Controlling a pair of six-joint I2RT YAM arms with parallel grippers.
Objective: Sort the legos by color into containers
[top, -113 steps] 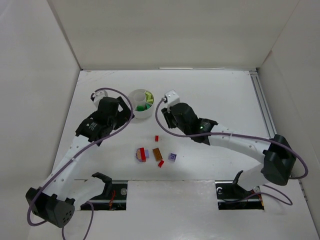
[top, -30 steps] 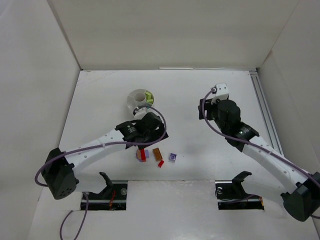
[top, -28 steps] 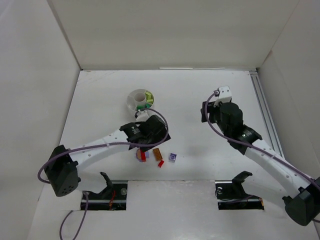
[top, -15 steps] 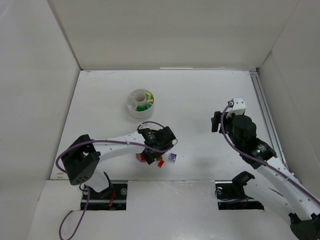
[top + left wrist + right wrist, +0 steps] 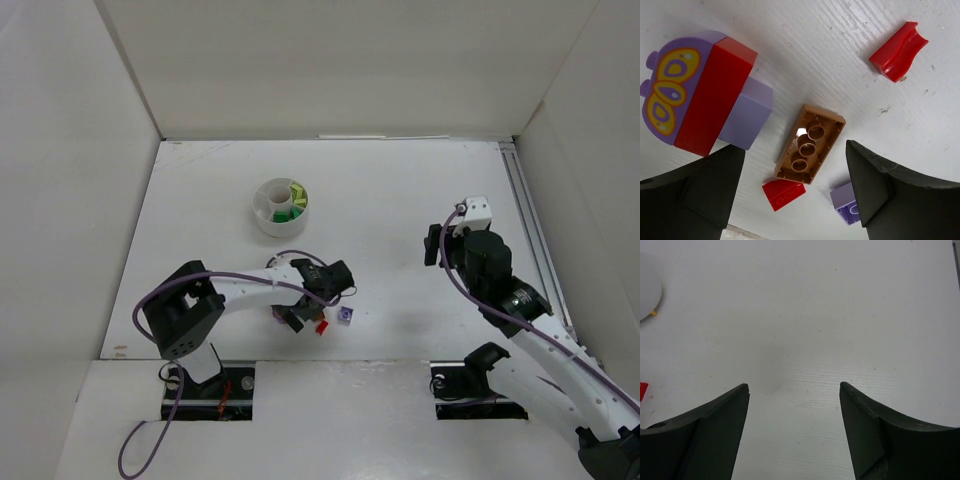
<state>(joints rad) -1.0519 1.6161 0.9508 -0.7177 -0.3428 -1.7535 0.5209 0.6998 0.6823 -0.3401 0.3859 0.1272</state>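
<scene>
Left tool [image 5: 792, 150], jaws wide, straddles an upturned brown brick [image 5: 810, 144] on the tabletop [image 5: 850, 30], a small red brick [image 5: 784, 194] just beside. Square the jaws to its long sides before closing. Tub [image 5: 262, 222] well apart; right tool [image 5: 794, 387] wide, empty.

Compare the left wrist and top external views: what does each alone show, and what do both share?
Left wrist only: the brown brick lying hollow side up between the open fingers, and a butterfly print on the purple piece. Top external only: the white tub holding green bricks and yellow bricks, and the right arm. Both: the small lavender brick and a small red brick.
</scene>
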